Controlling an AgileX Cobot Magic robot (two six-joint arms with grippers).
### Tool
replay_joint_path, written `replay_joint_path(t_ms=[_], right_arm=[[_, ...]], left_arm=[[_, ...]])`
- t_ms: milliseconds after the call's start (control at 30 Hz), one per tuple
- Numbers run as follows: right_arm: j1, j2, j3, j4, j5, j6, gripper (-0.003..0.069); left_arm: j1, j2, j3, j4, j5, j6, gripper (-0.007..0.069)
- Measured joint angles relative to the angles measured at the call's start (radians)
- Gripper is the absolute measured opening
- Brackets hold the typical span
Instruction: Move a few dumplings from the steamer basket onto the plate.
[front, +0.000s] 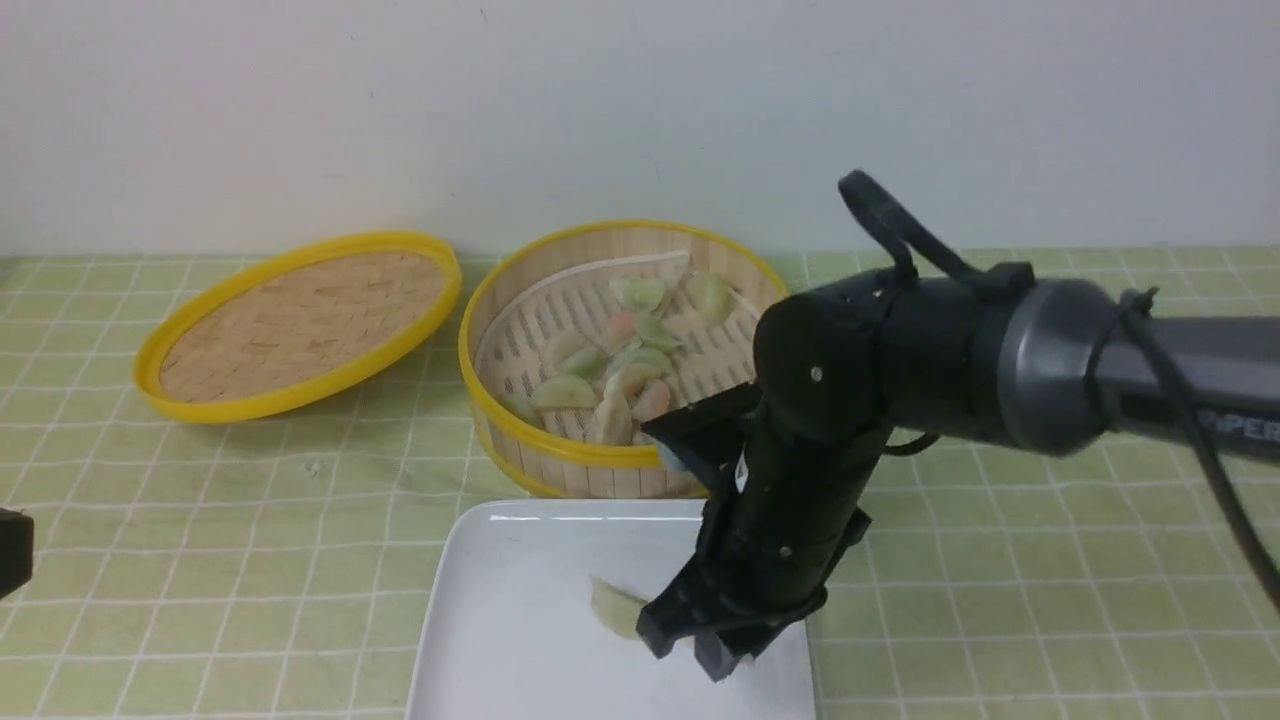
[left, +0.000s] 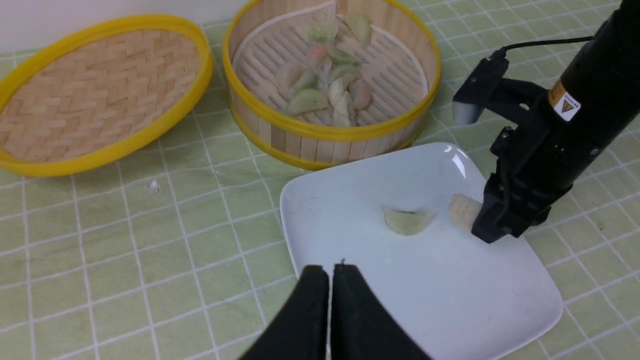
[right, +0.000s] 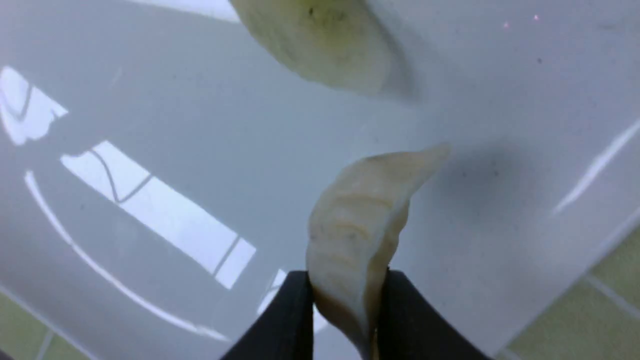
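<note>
My right gripper (right: 345, 285) is opening to let go of a pale dumpling (right: 357, 225) just above the white plate (front: 520, 620), towards its right side. The same dumpling (left: 464, 211) shows beside the gripper in the left wrist view. Another dumpling (left: 407, 221) lies flat near the plate's middle. Behind the plate stands the steamer basket (front: 560, 445), with several green and pink tinted dumplings (front: 610, 360) heaped on its slatted floor. My left gripper (left: 330, 272) is shut and empty, hovering off the plate's left front edge.
The shallow woven lid (front: 300, 320) with a yellow rim leans on the green checked tablecloth to the left of the basket. The right arm's dark body reaches in from the right across the basket's front right side. A white wall closes the back.
</note>
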Motion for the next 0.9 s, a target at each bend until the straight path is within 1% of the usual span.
replay_joint_path(t_ms=[67,233,300,333,367,433,500,567,667,733,767,867,900], right_arm=[[0.000,0.018,-0.004,0.002,-0.014,0.011,0.0255],[0.000,0.027,-0.048,0.003,-0.008,0.032,0.0478],[0.000,0.022,-0.093,-0.013,0.035,0.032,0.0525],[0.000,0.017,-0.107,-0.020,0.051,0.033,0.0528],[0.001,-0.004,-0.129,-0.037,0.075,0.036,0.0520],[0.001,-0.065,-0.169,-0.068,0.118,0.045,0.0462],[0.001,-0.148,-0.195,-0.105,0.145,0.068,0.0371],[0.001,-0.238,-0.203,-0.150,0.151,0.103,0.0258],[0.001,-0.426,-0.206,-0.233,0.143,0.190,0.0084],[0.001,-0.540,-0.195,-0.293,0.110,0.238,0.0023],[0.001,-0.605,-0.177,-0.320,0.082,0.262,0.0007],[0.001,-0.794,-0.083,-0.376,-0.004,0.319,-0.0010],[0.001,-0.864,-0.018,-0.394,-0.048,0.335,-0.0012]], left_arm=[[0.000,0.000,0.000,0.000,0.000,0.001,-0.0006],[0.000,0.000,0.000,0.000,0.000,0.006,-0.0006],[0.000,0.000,0.000,0.000,0.000,0.009,-0.0006],[0.000,0.000,0.000,0.000,0.000,0.009,-0.0006],[0.000,0.000,0.000,0.000,-0.001,0.009,-0.0006],[0.000,0.000,0.000,0.000,-0.004,0.009,-0.0006],[0.000,0.000,0.000,0.002,-0.011,0.010,-0.0006],[0.000,0.000,0.000,0.011,-0.019,0.011,-0.0006],[0.000,0.000,0.000,0.033,-0.058,0.012,-0.0006],[0.000,0.000,0.000,0.042,-0.087,0.012,-0.0006],[0.000,0.000,0.000,0.043,-0.095,0.012,-0.0006],[0.000,0.001,0.000,0.045,-0.106,0.012,-0.0006],[0.000,0.002,0.000,0.045,-0.112,0.012,-0.0006]])
